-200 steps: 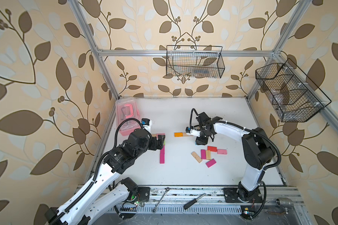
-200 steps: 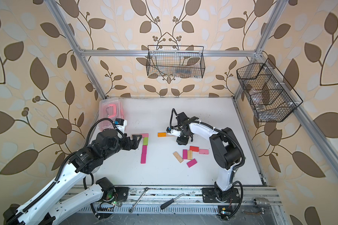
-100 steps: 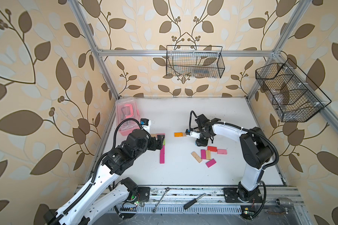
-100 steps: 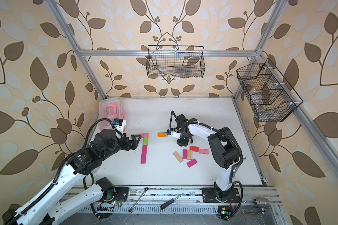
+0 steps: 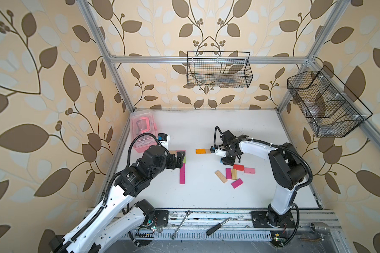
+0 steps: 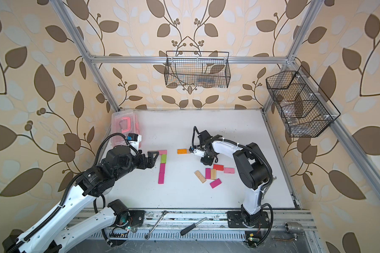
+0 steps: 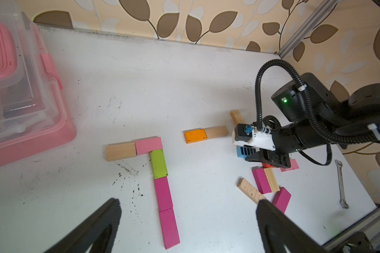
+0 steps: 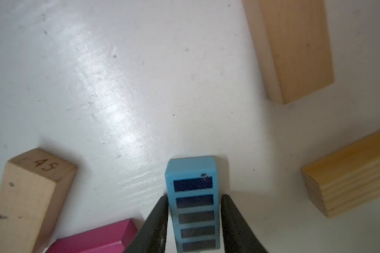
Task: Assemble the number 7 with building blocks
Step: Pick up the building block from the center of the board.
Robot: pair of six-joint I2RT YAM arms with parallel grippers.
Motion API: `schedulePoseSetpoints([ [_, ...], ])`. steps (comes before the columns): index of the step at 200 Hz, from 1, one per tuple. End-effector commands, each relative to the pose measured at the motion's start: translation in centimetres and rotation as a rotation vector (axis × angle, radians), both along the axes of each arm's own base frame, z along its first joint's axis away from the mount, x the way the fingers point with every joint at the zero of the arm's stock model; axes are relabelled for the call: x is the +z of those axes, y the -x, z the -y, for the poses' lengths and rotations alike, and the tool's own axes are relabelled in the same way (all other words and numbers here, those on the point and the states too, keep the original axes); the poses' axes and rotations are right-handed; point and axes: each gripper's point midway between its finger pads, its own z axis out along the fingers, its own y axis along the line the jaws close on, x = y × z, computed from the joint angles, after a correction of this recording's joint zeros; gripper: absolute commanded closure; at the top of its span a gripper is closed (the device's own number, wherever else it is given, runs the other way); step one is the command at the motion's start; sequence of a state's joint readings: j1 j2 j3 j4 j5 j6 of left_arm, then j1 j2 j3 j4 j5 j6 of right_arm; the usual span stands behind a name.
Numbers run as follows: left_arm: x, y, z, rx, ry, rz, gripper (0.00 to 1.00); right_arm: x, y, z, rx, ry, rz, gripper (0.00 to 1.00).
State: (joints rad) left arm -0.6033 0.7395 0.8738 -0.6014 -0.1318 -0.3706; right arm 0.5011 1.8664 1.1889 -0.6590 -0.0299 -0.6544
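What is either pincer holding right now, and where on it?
Right pincer straddles the blue striped block across its long sides, block flat on the table; firm grip cannot be told. Left pincer open, empty.

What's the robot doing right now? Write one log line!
left end effector: open, empty | right end effector: gripping blue block | seven: five blocks laid
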Motion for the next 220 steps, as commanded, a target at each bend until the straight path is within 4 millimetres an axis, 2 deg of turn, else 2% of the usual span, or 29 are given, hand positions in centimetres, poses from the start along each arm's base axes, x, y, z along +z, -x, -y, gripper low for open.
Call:
schedulePoseSetpoints([
  [1,1.4,0.0,0.1,-0.005,0.017,0.044,0.01,-0.4,0.5,0.1,-0.003,0.009,-0.025,0.64],
  [42,1.4,-0.1,0.4,-0.016,0.022,0.044,0.01,-0.1,1.2,-1.5,-0.108,-0.023,-0.083,0.75],
  [51,1.4,-0.1,0.5,-0.021,0.023,0.044,0.01,0.6,0.8,-2.4,-0.150,-0.061,-0.088,0.78],
  [79,1.5,0.0,0.6,-0.028,0.034,0.046,0.01,1.0,2.1,-3.8,-0.317,-0.136,-0.153,0.81],
  [83,1.5,0.1,0.6,-0.028,0.035,0.046,0.01,0.5,2.9,-3.5,-0.342,-0.134,-0.174,0.81],
  [93,1.6,0.1,0.6,-0.030,0.039,0.050,0.01,0.7,3.3,-3.7,-0.411,-0.160,-0.195,0.81],
  [119,1.5,0.1,0.8,-0.035,0.045,0.050,0.01,1.0,3.1,-3.9,-0.638,-0.228,-0.223,0.85],
  [149,1.5,0.2,0.7,-0.033,0.053,0.056,0.01,1.1,2.6,-4.4,-0.771,-0.319,-0.174,0.88],
  [161,1.5,0.2,0.7,-0.034,0.054,0.058,0.01,1.0,2.1,-4.5,-0.836,-0.367,-0.162,0.92],
  [190,1.5,0.1,0.8,-0.038,0.051,0.054,0.01,1.0,1.6,-5.7,-0.922,-0.450,-0.155,1.00],
  [220,1.4,0.0,0.8,-0.035,0.051,0.055,0.01,2.2,1.0,-7.4,-0.956,-0.536,-0.124,1.00],
])
